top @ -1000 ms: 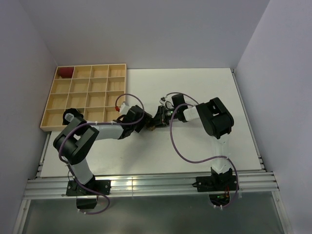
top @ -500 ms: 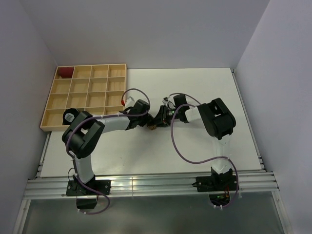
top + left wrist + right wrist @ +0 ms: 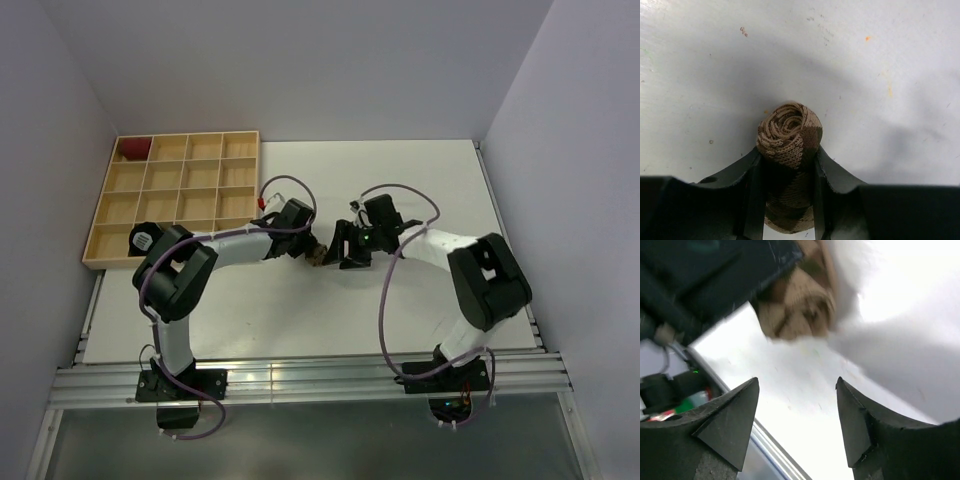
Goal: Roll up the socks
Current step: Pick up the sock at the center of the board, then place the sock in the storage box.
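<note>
A brown and tan patterned sock, rolled tight into a bundle (image 3: 790, 135), sits between the fingers of my left gripper (image 3: 788, 172), which is shut on it just above the white table. In the top view the roll (image 3: 317, 254) shows as a small brown lump at the tip of the left gripper (image 3: 310, 251) in the middle of the table. My right gripper (image 3: 345, 247) is open and empty just right of the roll. In the right wrist view its gripper (image 3: 797, 395) has its jaws spread wide, and the roll (image 3: 797, 310) lies beyond them, held by the left gripper.
A wooden tray (image 3: 175, 196) divided into compartments stands at the back left, with a red item (image 3: 133, 148) in its far left corner cell. The metal rail (image 3: 300, 380) runs along the table's near edge.
My right gripper has let go of the roll and drawn back to the right, its arm swinging outward. My left gripper has closed on the roll and shifted slightly right.
</note>
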Action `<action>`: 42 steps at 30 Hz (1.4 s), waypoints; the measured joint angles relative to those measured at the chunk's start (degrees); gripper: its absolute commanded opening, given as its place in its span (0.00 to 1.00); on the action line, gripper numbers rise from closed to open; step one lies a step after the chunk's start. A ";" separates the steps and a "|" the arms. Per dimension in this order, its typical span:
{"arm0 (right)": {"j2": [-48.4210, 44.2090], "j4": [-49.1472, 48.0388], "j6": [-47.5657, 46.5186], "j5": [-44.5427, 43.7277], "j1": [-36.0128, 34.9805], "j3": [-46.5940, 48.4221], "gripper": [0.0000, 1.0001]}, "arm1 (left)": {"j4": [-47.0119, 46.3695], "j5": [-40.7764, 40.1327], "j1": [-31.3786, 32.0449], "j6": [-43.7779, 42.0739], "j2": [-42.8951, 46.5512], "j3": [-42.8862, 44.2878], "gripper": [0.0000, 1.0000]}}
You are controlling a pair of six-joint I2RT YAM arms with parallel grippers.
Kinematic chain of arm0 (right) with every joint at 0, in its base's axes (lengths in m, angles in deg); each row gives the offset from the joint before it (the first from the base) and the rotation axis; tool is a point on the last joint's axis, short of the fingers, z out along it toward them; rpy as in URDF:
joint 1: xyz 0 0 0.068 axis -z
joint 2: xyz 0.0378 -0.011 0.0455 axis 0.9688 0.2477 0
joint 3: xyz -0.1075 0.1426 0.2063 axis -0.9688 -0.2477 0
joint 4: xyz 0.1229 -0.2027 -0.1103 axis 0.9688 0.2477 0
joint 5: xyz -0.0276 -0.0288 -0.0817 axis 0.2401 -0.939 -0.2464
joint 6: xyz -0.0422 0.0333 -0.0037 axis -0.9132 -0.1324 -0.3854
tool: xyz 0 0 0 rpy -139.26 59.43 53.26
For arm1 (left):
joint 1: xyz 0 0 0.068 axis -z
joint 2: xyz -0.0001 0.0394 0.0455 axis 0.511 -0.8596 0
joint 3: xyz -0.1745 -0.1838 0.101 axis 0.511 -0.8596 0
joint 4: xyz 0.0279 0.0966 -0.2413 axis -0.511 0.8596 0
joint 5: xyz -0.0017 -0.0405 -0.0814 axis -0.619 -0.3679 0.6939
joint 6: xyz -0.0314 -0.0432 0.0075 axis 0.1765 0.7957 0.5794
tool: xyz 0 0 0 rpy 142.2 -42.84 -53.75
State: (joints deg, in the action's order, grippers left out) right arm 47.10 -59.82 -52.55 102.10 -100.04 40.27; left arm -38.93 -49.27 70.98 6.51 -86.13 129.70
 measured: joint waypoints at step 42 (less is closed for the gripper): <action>-54.27 8.46 -11.82 -26.25 0.00 -15.91 0.79 | 13.92 3.74 -44.33 -29.20 21.42 -7.56 0.00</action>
State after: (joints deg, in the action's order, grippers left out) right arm -7.18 -51.36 -64.37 75.85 -100.04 24.36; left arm -25.01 -45.53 26.65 -22.69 -64.71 122.14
